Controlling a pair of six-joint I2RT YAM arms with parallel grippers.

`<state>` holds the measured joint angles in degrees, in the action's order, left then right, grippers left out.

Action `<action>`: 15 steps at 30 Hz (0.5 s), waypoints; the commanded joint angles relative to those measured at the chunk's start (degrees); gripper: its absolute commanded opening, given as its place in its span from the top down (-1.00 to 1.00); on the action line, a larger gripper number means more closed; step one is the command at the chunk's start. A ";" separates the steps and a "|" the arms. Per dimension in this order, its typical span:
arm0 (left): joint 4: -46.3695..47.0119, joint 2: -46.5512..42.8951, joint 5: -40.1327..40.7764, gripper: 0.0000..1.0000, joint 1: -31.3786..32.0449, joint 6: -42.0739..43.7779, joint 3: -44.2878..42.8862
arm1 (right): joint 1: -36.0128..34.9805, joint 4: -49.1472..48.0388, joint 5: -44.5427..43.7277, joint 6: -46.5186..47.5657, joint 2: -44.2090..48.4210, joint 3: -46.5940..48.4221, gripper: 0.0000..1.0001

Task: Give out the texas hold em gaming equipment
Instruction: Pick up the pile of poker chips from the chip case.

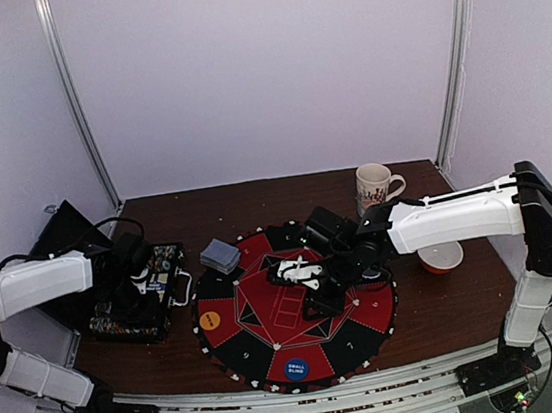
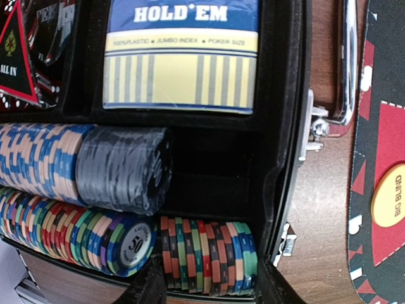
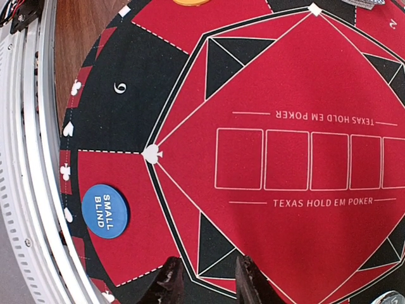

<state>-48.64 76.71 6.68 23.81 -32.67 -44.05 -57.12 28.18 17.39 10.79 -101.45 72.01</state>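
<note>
Only partly in view, the card box (image 2: 180, 57) reads HOLD'EM.

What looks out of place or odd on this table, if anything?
Nothing is spilled or broken. Two things do not fit a poker set: the white mug beyond the round mat and the orange-rimmed bowl to its right. The card deck lies askew at the mat's far-left edge.
</note>
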 commanded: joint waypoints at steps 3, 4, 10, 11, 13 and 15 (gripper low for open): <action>0.64 -0.59 2.55 0.20 -0.96 -2.91 1.80 | 0.30 0.91 0.06 1.13 3.25 -0.81 0.36; 0.37 -0.22 2.24 0.20 -0.98 -2.80 1.73 | 0.34 0.73 0.10 1.24 3.44 -0.96 0.36; 0.06 2.13 1.36 0.21 -0.96 -1.76 1.52 | 0.30 0.62 0.41 1.97 3.34 -0.92 0.35; -0.12 2.28 1.45 0.23 -0.96 -1.66 1.44 | 0.26 0.72 0.44 1.97 3.28 -0.97 0.35; -0.77 2.52 1.93 0.27 -0.96 -1.37 1.02 | 0.27 0.80 0.50 2.01 3.32 -1.04 0.34; -1.79 2.30 3.02 0.28 -0.98 -1.19 0.37 | 0.29 0.74 0.53 1.99 3.42 -1.15 0.33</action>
<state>-49.45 76.75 7.09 23.70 -33.63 -44.31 -57.12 28.16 17.39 12.23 -99.48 71.68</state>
